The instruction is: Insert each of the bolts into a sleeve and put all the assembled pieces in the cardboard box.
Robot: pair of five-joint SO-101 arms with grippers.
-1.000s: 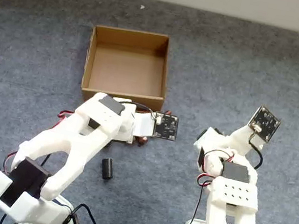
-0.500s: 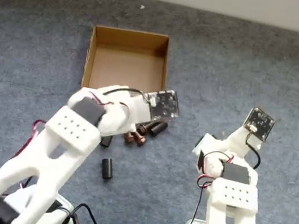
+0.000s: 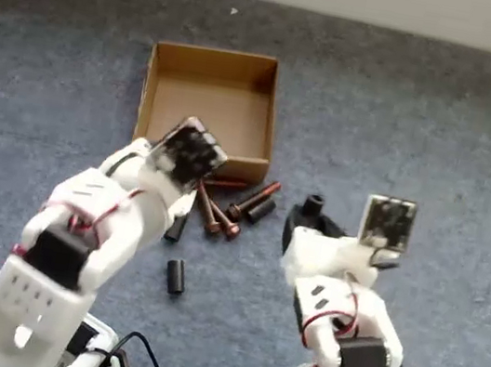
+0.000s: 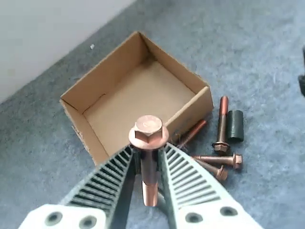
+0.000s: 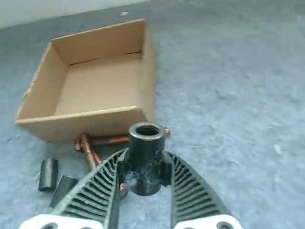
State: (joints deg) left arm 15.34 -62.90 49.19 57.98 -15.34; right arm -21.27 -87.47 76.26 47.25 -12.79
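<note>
- The box holds nothing; no assembled piece is in it yet.
- The left gripper pinches one bolt by the shank just under its head, held over the carpet on the arms' side of the box.
- The right gripper clamps one sleeve, with its open end clear of the fingers, also short of the box.
- The bolt and sleeve are well apart, so I judge the first insertion to be the step in hand.
- The loose bolts lie clustered just in front of the box, with the loose sleeves near them.
- Nearly everything is left to do: mate this pair, box it, then repeat for each loose bolt.
</note>
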